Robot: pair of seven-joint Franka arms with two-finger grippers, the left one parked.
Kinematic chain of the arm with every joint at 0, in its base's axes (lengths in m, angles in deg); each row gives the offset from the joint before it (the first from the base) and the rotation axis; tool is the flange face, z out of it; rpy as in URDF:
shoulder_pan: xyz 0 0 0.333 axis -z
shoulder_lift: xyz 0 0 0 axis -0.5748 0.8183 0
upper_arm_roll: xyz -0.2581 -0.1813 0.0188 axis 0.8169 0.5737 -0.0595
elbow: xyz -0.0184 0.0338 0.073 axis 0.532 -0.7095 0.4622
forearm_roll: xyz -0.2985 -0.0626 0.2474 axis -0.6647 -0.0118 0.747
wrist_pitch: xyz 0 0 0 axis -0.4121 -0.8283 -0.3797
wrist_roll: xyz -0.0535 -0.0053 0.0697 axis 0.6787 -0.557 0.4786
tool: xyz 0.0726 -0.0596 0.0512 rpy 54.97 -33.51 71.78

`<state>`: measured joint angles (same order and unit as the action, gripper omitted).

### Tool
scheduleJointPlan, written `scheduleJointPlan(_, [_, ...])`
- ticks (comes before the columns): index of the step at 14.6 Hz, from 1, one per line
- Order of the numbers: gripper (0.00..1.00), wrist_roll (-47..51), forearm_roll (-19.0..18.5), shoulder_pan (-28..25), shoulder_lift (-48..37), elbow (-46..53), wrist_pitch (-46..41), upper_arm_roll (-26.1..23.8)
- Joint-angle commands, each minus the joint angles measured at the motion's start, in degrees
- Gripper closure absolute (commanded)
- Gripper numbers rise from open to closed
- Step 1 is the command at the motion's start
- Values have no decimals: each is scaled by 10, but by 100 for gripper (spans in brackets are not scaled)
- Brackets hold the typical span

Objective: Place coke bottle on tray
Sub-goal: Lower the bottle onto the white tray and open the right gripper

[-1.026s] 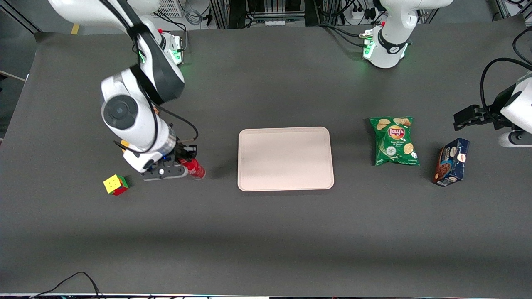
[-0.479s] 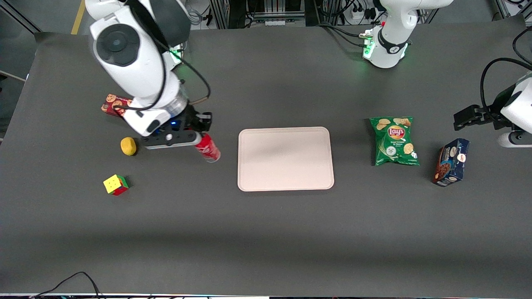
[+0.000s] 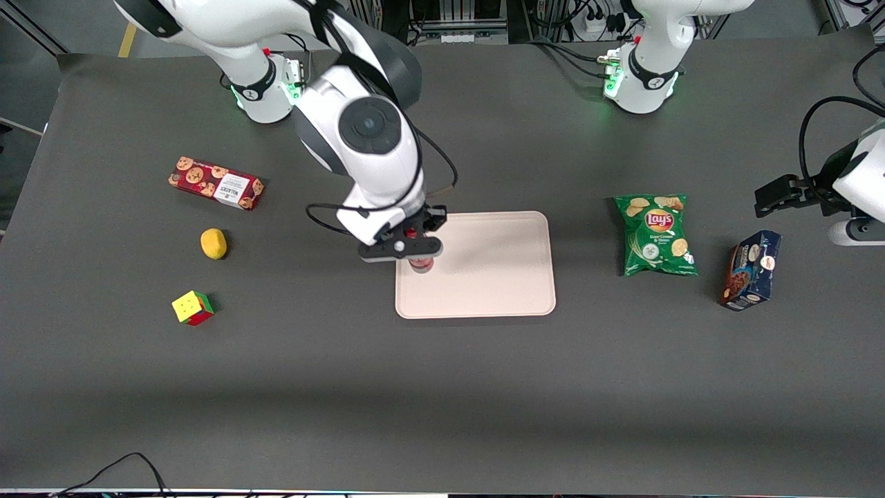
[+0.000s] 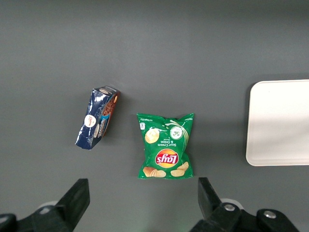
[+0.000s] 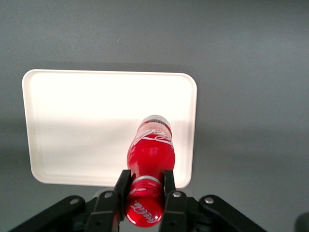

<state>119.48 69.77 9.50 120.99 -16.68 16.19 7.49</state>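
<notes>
Honestly, gripper (image 5: 146, 193) clenching the bottle (image 5: 150, 147) neck hangs above the tray (image 5: 72, 116) edge, so releasing early could tip it off.

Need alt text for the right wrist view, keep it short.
The pincer grips a small red coke bottle with a red cap and white-lettered label by its neck, holding it over the large pale beige rectangular tray with a raised rim. The tray lies on a dark grey table with nothing on it yet.

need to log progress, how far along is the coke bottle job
Done: the gripper is shut on the small red-capped coke bottle. In hand: it holds the bottle above the flat pinkish-beige tray, over the end toward the working arm. Left: lower and release.
</notes>
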Motion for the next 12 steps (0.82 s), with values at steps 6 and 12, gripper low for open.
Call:
scheduleJointPlan(6, [100, 14, -20, 13, 55, -32, 82, 0])
scheduleJointPlan(12, [97, 19, -21, 13, 59, -45, 89, 0])
